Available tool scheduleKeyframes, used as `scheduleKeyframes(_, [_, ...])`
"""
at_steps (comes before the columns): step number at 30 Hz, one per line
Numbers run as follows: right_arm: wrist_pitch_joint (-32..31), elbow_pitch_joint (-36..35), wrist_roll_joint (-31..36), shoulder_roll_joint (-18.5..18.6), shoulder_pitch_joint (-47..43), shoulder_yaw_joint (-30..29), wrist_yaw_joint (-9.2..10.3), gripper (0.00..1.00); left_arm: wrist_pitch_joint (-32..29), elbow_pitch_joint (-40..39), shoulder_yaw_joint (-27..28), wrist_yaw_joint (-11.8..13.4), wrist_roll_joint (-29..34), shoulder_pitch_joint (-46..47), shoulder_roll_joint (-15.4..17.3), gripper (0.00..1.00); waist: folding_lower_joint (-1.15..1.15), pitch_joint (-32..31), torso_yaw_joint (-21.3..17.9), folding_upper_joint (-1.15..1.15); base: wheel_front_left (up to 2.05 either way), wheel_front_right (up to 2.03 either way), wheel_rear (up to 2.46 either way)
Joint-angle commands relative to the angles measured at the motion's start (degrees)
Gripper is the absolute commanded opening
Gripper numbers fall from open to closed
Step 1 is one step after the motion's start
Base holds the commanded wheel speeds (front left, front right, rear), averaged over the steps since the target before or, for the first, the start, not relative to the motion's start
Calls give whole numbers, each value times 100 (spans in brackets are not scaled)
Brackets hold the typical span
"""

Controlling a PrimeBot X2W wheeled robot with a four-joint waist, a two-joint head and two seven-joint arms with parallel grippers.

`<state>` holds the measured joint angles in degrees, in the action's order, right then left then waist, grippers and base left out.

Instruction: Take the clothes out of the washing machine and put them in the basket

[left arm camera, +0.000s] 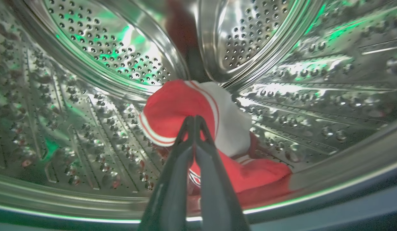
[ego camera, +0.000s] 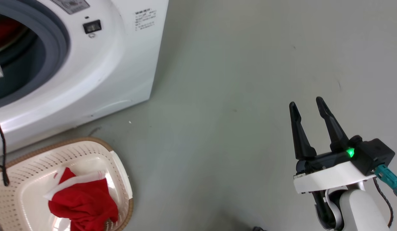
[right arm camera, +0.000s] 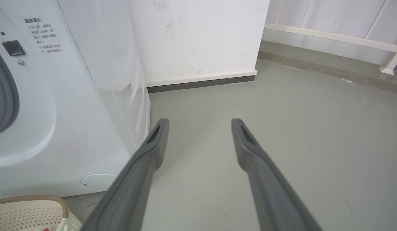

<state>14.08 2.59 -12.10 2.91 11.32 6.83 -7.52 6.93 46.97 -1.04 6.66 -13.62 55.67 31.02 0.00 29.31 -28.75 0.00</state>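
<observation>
Red clothes far inside washing machine drum, left pincer pressed together against them. Another red garment in basket, near left. Right pincer spread above floor.

The place looks like a plain home laundry corner, perhaps a utility balcony. A white front-loading washing machine stands on a bare grey floor at the left, with a cream laundry basket near its foot (a red garment lies inside). Beyond are a scuffed white wall with dark skirting and, far right, a white railing.
</observation>
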Motion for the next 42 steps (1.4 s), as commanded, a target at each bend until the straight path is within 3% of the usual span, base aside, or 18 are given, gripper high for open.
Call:
scheduleKeyframes(1, [-51, -63, 32, -3, -119, -40, 6, 100, 161, -22, 49, -41, -89, -246, -75, 0, 0, -352, 161, 0, 0, 0, 0])
scheduleKeyframes(8, [-294, -284, 176, -3, -430, -167, 6, 100, 497, -316, 17, -143, -281, -1056, -395, 0, 0, -1060, 501, 0, 0, 0, 0])
scheduleKeyframes(20, [-686, -724, 339, -3, -905, -354, 6, 100, 279, -1578, -187, -241, -480, -2256, -793, 0, 0, -1966, 1078, 0, 0, 0, 0])
scheduleKeyframes(32, [-927, -1075, 377, -4, -1337, -557, 5, 100, -430, -4040, -421, 98, -586, -4047, -1067, 0, 0, -2525, 1749, 0, 0, 0, 0])
scheduleKeyframes(42, [-1093, -1237, 430, -4, -1562, -554, 5, 100, -873, -5426, -613, 459, -646, -5420, -1284, 0, 0, -2778, 2171, 0, 0, 0, 0])
